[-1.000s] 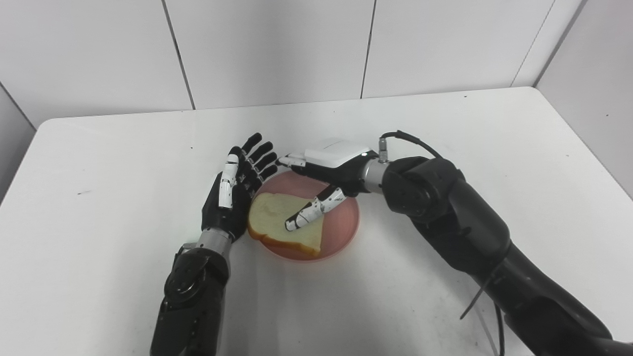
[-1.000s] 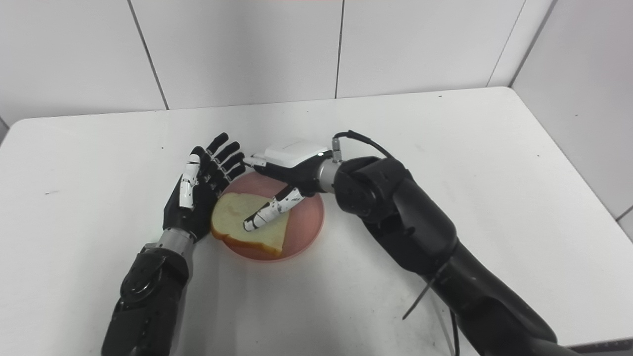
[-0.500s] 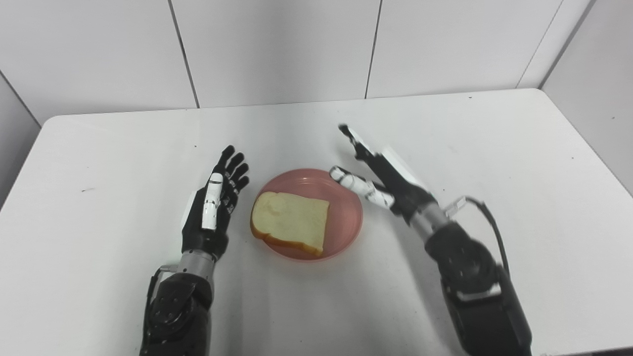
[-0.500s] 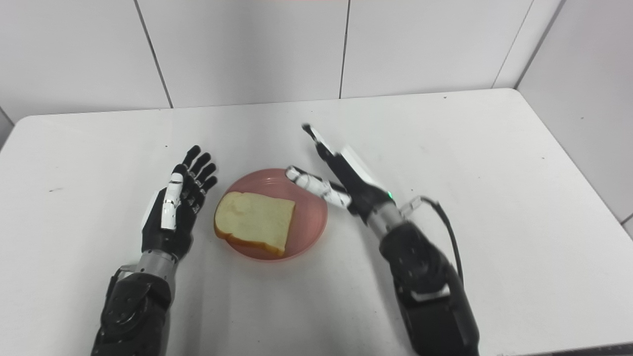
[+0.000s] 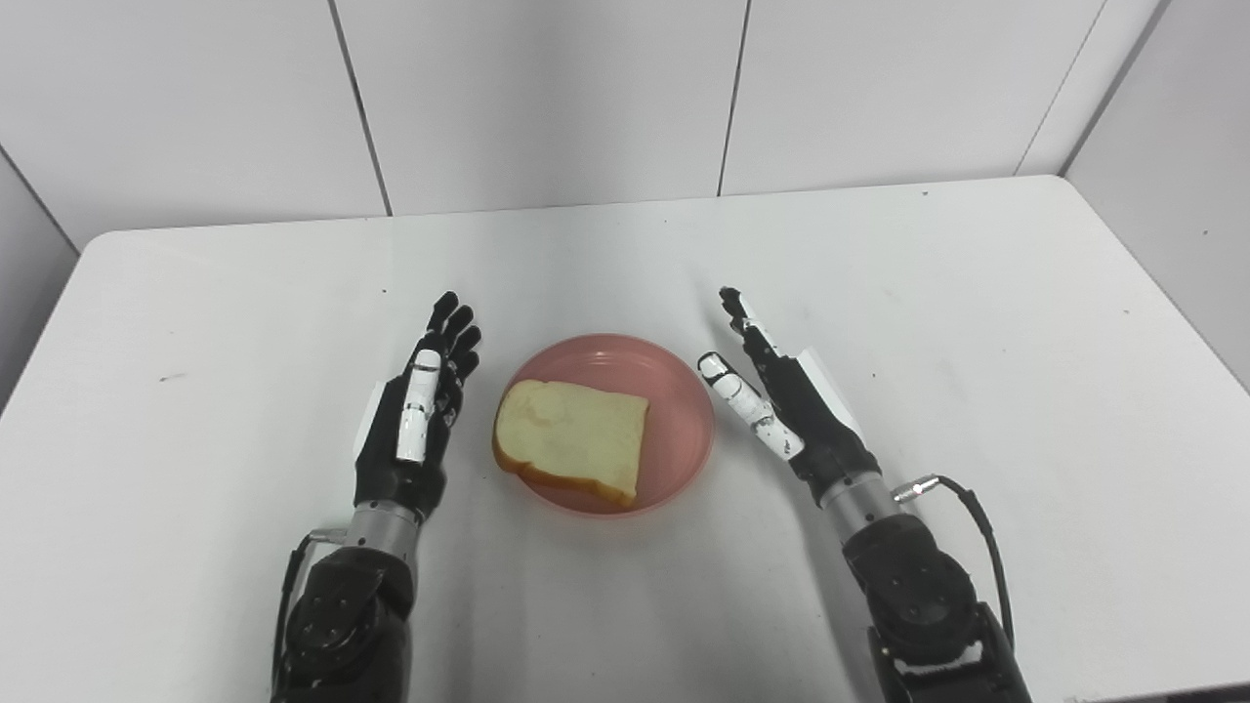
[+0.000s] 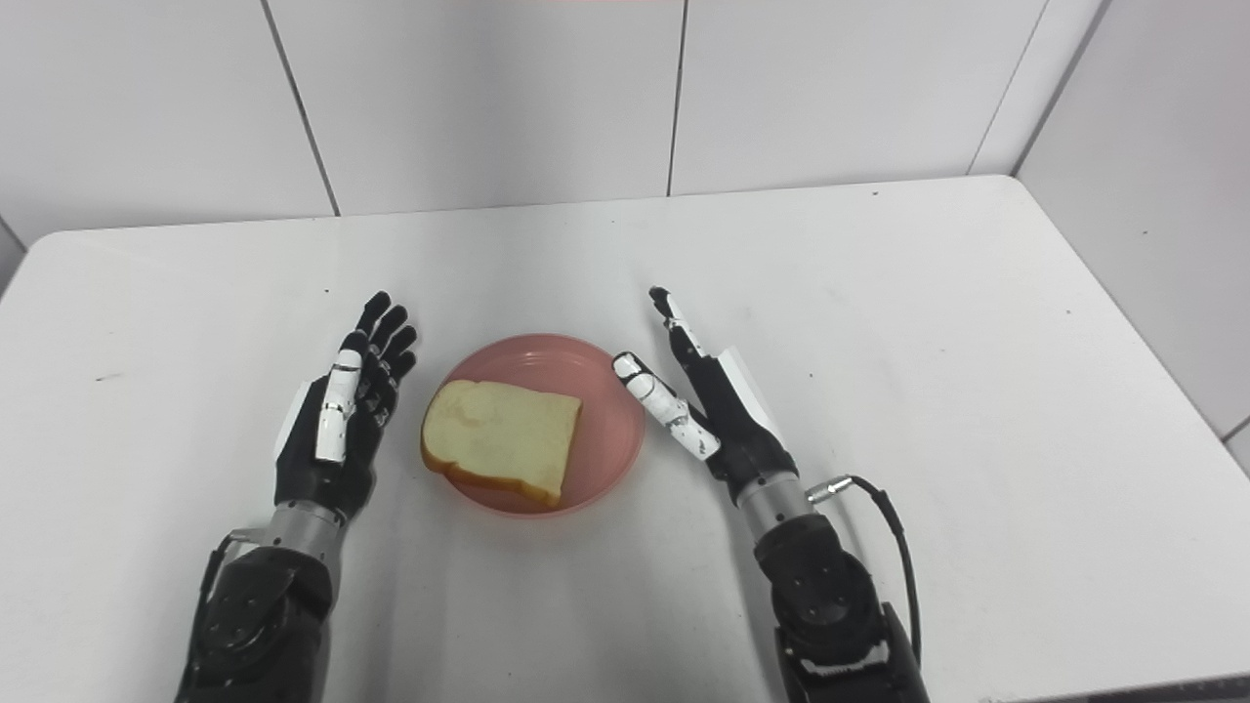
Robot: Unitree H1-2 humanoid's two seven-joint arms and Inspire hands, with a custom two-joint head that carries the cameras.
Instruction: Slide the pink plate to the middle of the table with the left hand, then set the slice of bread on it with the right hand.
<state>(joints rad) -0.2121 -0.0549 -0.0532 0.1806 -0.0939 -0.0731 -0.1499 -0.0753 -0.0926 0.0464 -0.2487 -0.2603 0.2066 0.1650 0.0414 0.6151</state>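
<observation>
Left hand point(image 5: 410, 430) and right hand point(image 5: 786, 410) flank the pink plate point(image 5: 679, 459), both spread empty; soft, light bread point(image 5: 571, 439) lies there, best pinched gently at its crust.

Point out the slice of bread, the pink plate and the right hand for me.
slice of bread point(image 5: 571, 439): left eye view, middle of its top face.
pink plate point(image 5: 679, 425): left eye view, bare right side.
right hand point(image 6: 728, 410): right eye view, the palm.
</observation>
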